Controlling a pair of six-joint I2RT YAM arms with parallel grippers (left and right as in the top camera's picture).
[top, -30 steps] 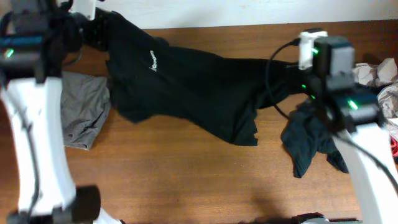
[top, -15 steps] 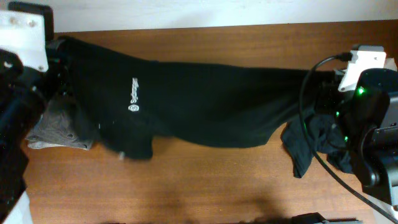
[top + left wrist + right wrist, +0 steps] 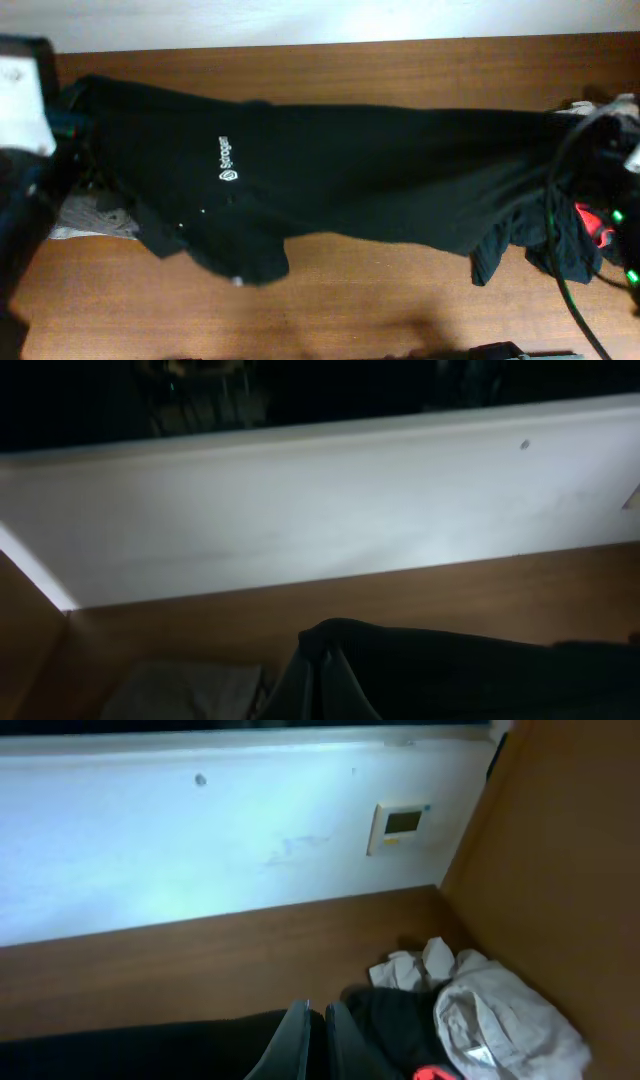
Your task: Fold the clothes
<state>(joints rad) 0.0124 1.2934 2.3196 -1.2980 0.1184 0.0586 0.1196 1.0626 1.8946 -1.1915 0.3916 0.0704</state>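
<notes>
A black T-shirt [image 3: 330, 185] stretched across the bench [image 3: 350, 300] between two tools.
Overhead: it spans left to right, logo up, partly covering a grey garment [image 3: 85, 222]. Left wrist: left tool [image 3: 322, 670] closed on its edge. Right wrist: right tool [image 3: 317, 1035] clamped on the cloth, beige garment [image 3: 500, 1025] nearby.

The overhead camera looks straight down on the table [image 3: 350, 300], with the black shirt [image 3: 400, 180] stretched left to right across it. Each wrist camera sits high over one end of that shirt, facing the far white wall [image 3: 300, 510]. The right one also catches the right side panel [image 3: 560, 840].
</notes>
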